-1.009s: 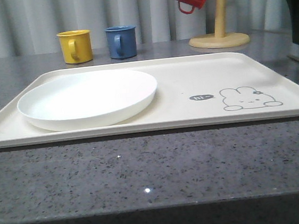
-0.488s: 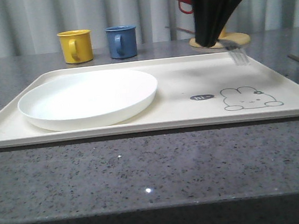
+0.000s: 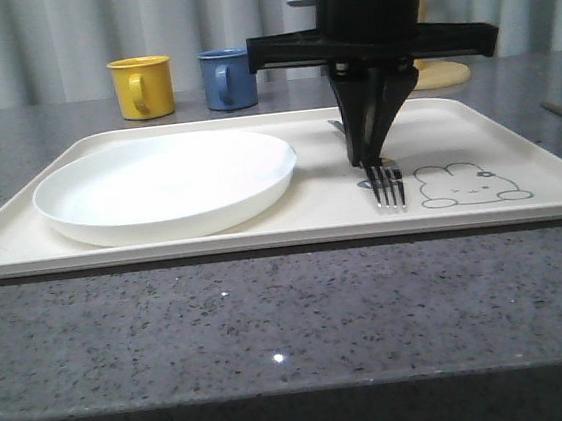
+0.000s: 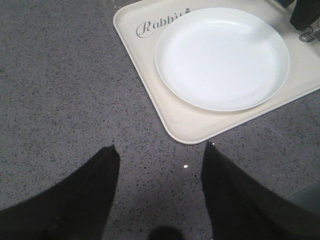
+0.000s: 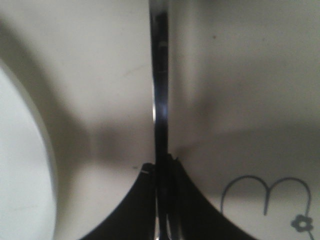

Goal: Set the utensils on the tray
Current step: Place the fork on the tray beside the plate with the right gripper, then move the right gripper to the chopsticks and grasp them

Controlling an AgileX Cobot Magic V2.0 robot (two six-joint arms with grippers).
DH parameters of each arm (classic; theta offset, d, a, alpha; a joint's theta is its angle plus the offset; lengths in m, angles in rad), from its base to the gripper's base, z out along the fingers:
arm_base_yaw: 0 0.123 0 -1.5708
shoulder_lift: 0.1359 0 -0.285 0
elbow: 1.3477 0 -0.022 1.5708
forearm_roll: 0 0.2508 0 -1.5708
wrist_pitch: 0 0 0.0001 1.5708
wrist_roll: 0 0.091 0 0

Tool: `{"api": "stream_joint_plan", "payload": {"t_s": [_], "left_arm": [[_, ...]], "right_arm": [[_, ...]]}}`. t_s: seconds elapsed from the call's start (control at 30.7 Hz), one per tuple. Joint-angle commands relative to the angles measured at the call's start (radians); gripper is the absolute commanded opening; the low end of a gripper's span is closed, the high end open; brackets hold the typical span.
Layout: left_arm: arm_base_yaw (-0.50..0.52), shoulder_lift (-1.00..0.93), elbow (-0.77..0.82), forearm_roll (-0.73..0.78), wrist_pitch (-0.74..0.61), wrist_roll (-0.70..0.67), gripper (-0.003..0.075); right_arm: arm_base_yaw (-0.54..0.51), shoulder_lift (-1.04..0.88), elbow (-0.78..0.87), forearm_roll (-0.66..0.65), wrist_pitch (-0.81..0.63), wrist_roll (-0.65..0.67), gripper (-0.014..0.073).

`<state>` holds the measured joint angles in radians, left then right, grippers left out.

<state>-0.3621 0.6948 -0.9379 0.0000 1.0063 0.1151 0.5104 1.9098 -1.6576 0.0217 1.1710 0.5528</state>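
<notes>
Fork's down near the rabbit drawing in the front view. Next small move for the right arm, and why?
Probably open the fingers and let go. The right gripper is shut on the fork, whose tines sit low over the tray, between the plate and the rabbit drawing. Whether the tines touch the tray is unclear, so lower slightly first if needed.

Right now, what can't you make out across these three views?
- Steel four-tined fork: front view, the right gripper covers its handle; whether the tines touch the cream rectangular tray is unclear.
- Round white plate: right wrist view, cut off by the edge.
- Left gripper: its fingertips blurred, open over the counter.
</notes>
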Motion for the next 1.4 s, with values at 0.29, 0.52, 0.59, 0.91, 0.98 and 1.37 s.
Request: {"api": "stream_joint_plan", "payload": {"t_s": [0.29,0.52,0.59,0.91,0.98,1.37], "left_arm": [[-0.003,0.002,-0.022,0.000,-0.065,-0.009,0.0367],[-0.003,0.002,-0.022,0.000,-0.065,-0.009,0.0367],[-0.003,0.002,-0.022,0.000,-0.065,-0.009,0.0367],[-0.003,0.002,-0.022,0.000,-0.065,-0.009,0.0367],[-0.003,0.002,-0.022,0.000,-0.065,-0.009,0.0367],[-0.003,0.002,-0.022,0.000,-0.065,-0.009,0.0367]], "right_arm": [[-0.001,-0.034,-0.040,-0.010,-0.055,0.015,0.0227],[-0.001,-0.089,-0.042,-0.078,-0.039,-0.042,0.0255],[-0.001,-0.117,-0.042,-0.119,-0.010,-0.074,0.0255],[-0.176,-0.243,-0.002,-0.206,0.103,-0.227,0.0255],[-0.234,-0.251,0.015,-0.161,0.108,-0.286,0.0255],[-0.445,-0.251,0.175,-0.072,0.125,-0.432,0.0255]]}}
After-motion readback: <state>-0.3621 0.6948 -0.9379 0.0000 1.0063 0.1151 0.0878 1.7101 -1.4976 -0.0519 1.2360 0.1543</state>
